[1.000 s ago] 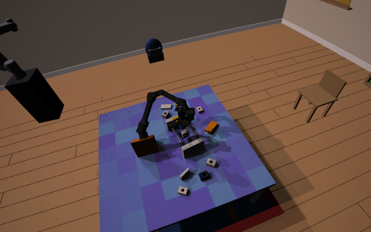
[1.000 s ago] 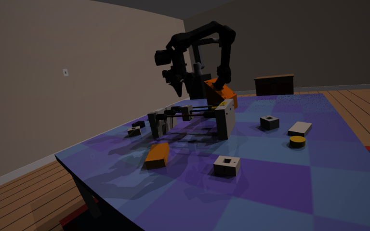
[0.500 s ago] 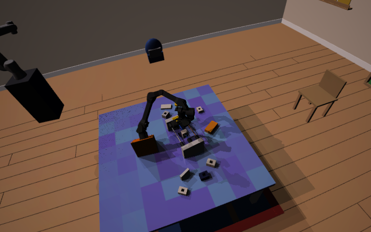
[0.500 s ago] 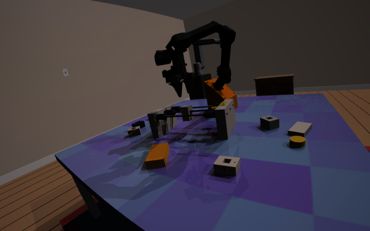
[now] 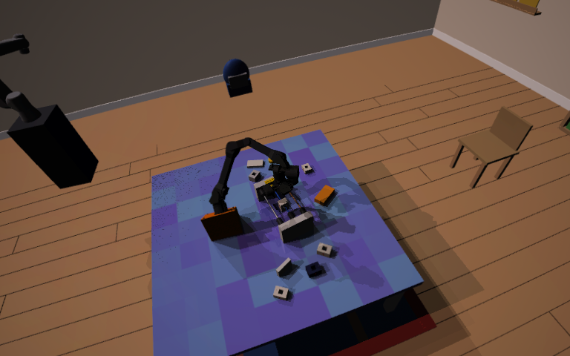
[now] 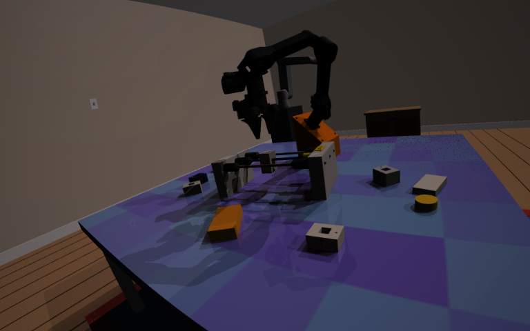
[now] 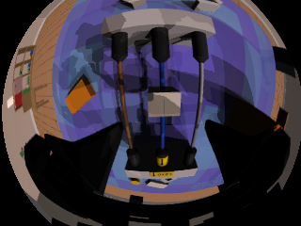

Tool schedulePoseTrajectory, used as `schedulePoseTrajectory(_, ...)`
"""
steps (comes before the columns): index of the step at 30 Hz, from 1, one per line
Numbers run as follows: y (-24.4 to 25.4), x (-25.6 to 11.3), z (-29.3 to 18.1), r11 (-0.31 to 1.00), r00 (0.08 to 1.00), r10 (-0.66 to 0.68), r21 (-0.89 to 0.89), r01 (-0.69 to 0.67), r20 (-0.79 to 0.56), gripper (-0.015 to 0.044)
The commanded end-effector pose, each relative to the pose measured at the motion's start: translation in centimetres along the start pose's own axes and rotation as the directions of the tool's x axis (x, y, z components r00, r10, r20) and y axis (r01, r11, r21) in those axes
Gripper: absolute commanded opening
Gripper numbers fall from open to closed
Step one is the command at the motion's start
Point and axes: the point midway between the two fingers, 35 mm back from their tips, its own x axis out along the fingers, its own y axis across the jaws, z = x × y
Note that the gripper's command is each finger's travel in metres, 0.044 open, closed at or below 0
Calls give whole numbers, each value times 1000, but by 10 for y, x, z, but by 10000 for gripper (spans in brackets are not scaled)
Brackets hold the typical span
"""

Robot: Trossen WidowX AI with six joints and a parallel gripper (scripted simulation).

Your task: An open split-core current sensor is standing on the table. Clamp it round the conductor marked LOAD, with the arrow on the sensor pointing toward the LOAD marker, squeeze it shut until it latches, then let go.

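My open, empty hand (image 5: 274, 190) (image 6: 263, 135) (image 7: 165, 124) hung above the sensor (image 5: 283, 204) (image 6: 267, 161) (image 7: 166, 104) round the blue wire (image 5: 277, 194) (image 6: 287, 158) (image 7: 162, 134), inside the counter's (image 5: 188, 294) (image 6: 390, 273) (image 7: 254, 94) edges; release seemed done, leaving a latch check.

Top view looks steeply down from farthest off; exterior looks across table (image 5: 235, 294) (image 6: 390, 281) from nearer; wrist, closest, faces past gripper (image 5: 286, 190) (image 6: 262, 132) (image 7: 165, 129) fingertips; all share cable rig.

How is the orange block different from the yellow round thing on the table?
The orange block has straight edges and corners, but the yellow disc is round.
The orange block is bigger; the yellow disc is smaller.
The orange block is longer than it is wide, while the yellow disc is as wide one way as the other.
Both lie on the table, and neither is held.
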Motion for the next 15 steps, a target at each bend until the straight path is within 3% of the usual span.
schedulePoseTrajectory(1,-1,0,0,1000,1000,-5,-3,5,3,440)
schedulePoseTrajectory(3,-2,1,-5,1000,1000,-10,-20,10,26,440)
schedulePoseTrajectory(9,-20,4,-47,980,965,-36,-182,85,259,440)
schedulePoseTrajectory(15,-43,5,-79,937,881,43,-326,129,472,440)
